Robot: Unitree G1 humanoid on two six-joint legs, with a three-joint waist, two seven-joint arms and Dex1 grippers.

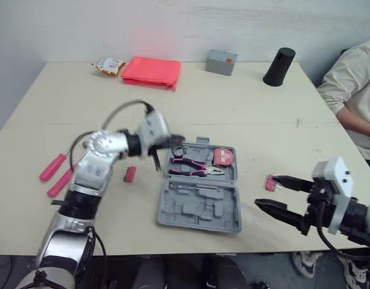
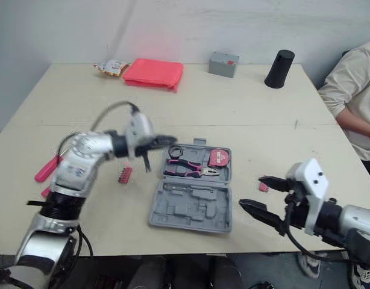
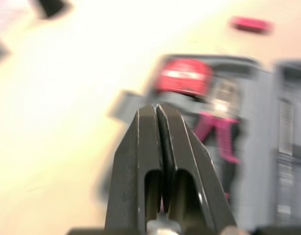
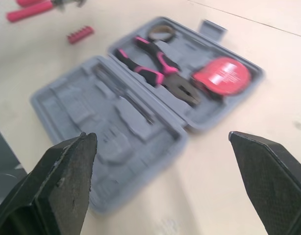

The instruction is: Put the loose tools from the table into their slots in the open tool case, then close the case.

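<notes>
The grey tool case [image 1: 200, 208] lies open near the table's front edge. Its far half holds pink-handled pliers [image 1: 194, 167], a red tape measure [image 1: 223, 157] and a dark ring [image 1: 178, 149]. My left gripper [image 1: 176, 140] hovers over the case's far left corner, fingers [image 3: 149, 122] pressed together with nothing between them. My right gripper [image 1: 266, 191] stands open just right of the case, low over the table. Two pink-handled tools [image 1: 55, 174] and a red bit holder [image 1: 130, 174] lie left of the case. A small pink piece [image 1: 270, 182] rests by the right gripper's far finger.
At the table's far side are a red folded pouch [image 1: 151, 71], a snack packet [image 1: 109, 65], a grey box [image 1: 221, 62] and a black cylinder [image 1: 279, 67]. A person [image 1: 355, 90] sits at the right edge.
</notes>
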